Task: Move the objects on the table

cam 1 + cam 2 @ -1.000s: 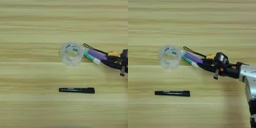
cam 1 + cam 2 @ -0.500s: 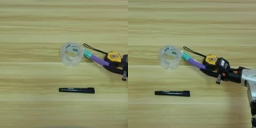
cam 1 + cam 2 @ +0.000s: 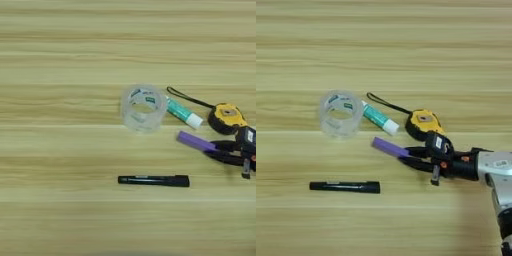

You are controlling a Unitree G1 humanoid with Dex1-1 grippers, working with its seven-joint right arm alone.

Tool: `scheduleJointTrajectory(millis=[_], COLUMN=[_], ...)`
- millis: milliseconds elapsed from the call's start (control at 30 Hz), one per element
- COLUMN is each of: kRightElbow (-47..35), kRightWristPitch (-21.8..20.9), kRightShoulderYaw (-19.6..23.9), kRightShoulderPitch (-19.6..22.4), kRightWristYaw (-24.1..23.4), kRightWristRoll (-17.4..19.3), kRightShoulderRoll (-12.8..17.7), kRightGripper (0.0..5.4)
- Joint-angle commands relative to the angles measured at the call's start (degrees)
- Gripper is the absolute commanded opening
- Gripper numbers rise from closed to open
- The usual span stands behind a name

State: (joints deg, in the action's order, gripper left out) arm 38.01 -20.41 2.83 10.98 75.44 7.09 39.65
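Note:
My right gripper (image 3: 410, 156) reaches in from the right and is shut on the right end of the short purple cylinder (image 3: 388, 147), which lies slanted on the table (image 3: 384, 55) and points up-left. Just beyond the gripper sits the yellow-black tape measure (image 3: 423, 124), its black strap (image 3: 383, 102) trailing left. The green-white tube (image 3: 378, 118) lies between the tape measure and the clear tape roll (image 3: 341, 113), its green end touching the roll. A slim black marker (image 3: 345, 187) lies alone nearer me, to the left.
The silver forearm (image 3: 496, 172) crosses the table's right side and leaves the picture at the lower right corner. Bare wood stretches across the far part and the left (image 3: 50, 150) of the table.
The gripper has come down and toward me with the purple cylinder, pulling it away from the tube. The tape measure, earlier partly behind the gripper, now shows fully.

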Motion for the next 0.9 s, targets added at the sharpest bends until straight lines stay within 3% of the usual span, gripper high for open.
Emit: scheduleJointTrajectory(millis=[33,333,900], kRightElbow=[-2.11,-1.84,-2.56], kRightWristPitch=[-0.68,-0.85,-0.7], kRightShoulderYaw=[0.61,0.36,0.26], kRightShoulderPitch=[1.86,1.74,2.14], kRightWristYaw=[-1.75,-2.02,-2.2], kRightWristRoll=[0.3,0.17,0.56], kRightShoulderRoll=[2.13,2.13,1.84], kRightGripper=[0.79,0.79,3.22])
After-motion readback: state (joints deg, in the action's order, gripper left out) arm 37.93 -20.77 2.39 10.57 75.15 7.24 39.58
